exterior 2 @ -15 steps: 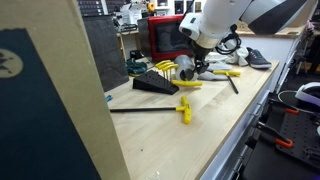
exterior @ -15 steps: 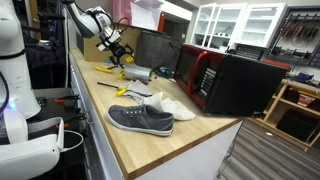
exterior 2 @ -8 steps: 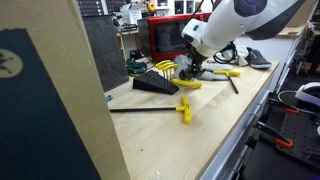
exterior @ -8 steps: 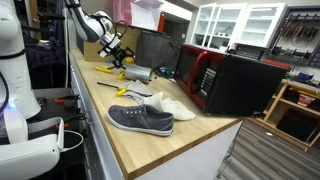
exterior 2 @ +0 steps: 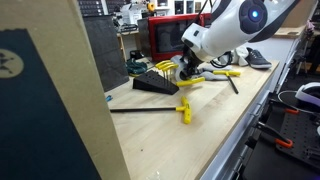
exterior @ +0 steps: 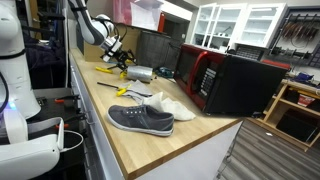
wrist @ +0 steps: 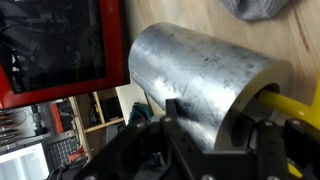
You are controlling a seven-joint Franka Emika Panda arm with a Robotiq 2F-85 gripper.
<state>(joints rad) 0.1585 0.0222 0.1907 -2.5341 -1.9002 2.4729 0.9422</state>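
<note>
Far end of the pale wooden workbench (exterior: 140,150). The dull silver metal cylinder (exterior: 138,73) lies on its side among yellow-handled hand tools (exterior 2: 226,73), near the red-and-black microwave (exterior: 225,80). It sits slightly off from where it did a second ago.

The arm has changed. Over the last second the wrist swung round and the black two-finger gripper (exterior: 119,56) dropped closer to the cylinder.

In the wrist view the cylinder (wrist: 200,70) fills the middle of the frame. The gripper (wrist: 218,125) has its fingers (wrist: 172,108) spread apart at the near end. Contact can't be made out.

Judgement: the approach is about done, no grip made. The grey canvas sneaker (exterior: 140,119) lies well apart, untouched.
</note>
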